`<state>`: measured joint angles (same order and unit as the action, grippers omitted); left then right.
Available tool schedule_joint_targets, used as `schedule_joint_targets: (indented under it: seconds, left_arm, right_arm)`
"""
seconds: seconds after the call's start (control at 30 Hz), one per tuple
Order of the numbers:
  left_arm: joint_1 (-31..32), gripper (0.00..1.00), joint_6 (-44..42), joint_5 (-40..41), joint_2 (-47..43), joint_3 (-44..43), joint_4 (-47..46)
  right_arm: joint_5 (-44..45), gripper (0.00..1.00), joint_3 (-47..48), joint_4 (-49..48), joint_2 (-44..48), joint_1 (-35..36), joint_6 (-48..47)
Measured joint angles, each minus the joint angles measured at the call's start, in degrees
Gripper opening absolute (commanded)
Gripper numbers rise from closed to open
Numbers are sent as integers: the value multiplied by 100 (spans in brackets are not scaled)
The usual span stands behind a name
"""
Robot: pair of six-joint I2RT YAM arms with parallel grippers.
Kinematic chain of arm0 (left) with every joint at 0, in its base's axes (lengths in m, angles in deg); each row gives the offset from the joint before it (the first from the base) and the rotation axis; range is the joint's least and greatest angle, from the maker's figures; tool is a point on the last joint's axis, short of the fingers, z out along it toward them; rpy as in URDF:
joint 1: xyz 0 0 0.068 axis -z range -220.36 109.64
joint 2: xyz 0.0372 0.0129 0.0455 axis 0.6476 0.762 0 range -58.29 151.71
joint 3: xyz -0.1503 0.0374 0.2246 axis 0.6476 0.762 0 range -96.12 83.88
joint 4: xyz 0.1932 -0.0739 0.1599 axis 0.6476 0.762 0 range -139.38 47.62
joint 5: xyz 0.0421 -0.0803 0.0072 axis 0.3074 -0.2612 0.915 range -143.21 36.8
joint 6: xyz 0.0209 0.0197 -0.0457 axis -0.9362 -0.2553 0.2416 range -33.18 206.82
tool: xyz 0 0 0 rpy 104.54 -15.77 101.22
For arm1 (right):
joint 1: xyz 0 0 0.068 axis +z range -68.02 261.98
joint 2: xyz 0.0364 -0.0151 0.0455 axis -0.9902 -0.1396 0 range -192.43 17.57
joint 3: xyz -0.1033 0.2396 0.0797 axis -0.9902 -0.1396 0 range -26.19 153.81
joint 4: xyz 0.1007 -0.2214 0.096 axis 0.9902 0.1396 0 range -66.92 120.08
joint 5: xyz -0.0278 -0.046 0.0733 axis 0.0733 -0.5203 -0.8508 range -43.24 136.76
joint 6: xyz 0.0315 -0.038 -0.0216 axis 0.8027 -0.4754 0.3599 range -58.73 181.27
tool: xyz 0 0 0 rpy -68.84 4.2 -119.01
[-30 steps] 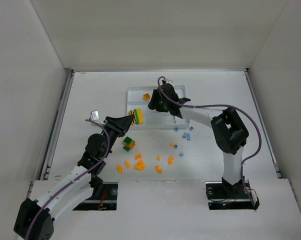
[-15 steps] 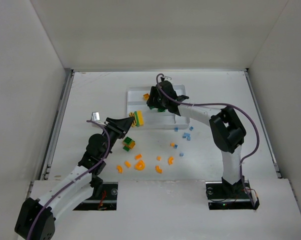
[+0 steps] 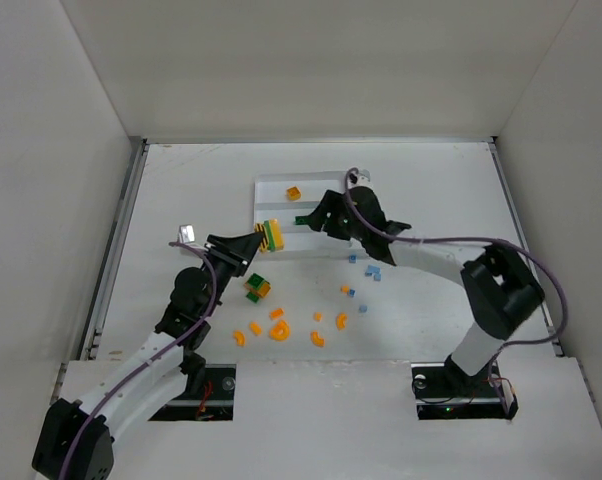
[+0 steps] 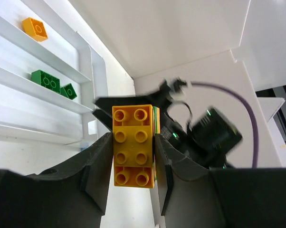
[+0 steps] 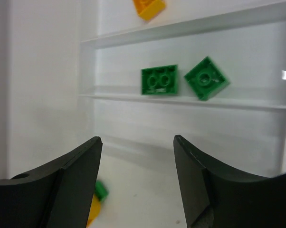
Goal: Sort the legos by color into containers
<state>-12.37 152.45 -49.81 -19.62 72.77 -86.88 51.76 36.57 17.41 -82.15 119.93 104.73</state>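
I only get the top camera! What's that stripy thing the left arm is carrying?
Observer: In the left wrist view, the left tool is shut on a yellow block with eight studs, and a thin green brick is stuck to its side.
Operator: How many greens are in the tray? I see one dot.
Observer: Two. The right wrist view shows a rectangular green brick and a square green brick side by side in one slot of the tray.
Operator: Is the right arm holding something?
Observer: No. The right tool is open with nothing between its fingers.
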Motion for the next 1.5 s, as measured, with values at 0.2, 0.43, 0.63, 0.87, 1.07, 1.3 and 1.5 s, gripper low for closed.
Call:
schedule_joint_targets:
  seconds: [0.2, 0.43, 0.63, 0.87, 1.07, 1.3, 1.5]
  left_arm:
    - [-28, 15, 260, -33, 83, 0, -199]
    - [-20, 15, 568, -120, 133, 0, -380]
    - [7, 15, 699, -140, 96, 0, -391]
    - [127, 15, 765, -138, 256, 0, -474]
    - [131, 15, 767, -129, 424, 0, -514]
    - [114, 15, 739, -98, 476, -2, -549]
    - [114, 15, 715, -101, 505, -2, -492]
  right_arm:
    - [-922, 78, -1799, -2747, 1128, -162, 1502]
    - [-1663, 77, -2299, -5270, 378, -190, 3189]
    - [-1884, 77, -2415, -6251, 76, -109, 3912]
    - [-1985, 71, -2420, -6551, 157, 133, 3862]
    - [-2000, 68, -2284, -6319, 431, 382, 3473]
    - [-1897, 66, -2079, -5805, 485, 562, 3084]
    - [-1646, 66, -2083, -5539, 584, 638, 2861]
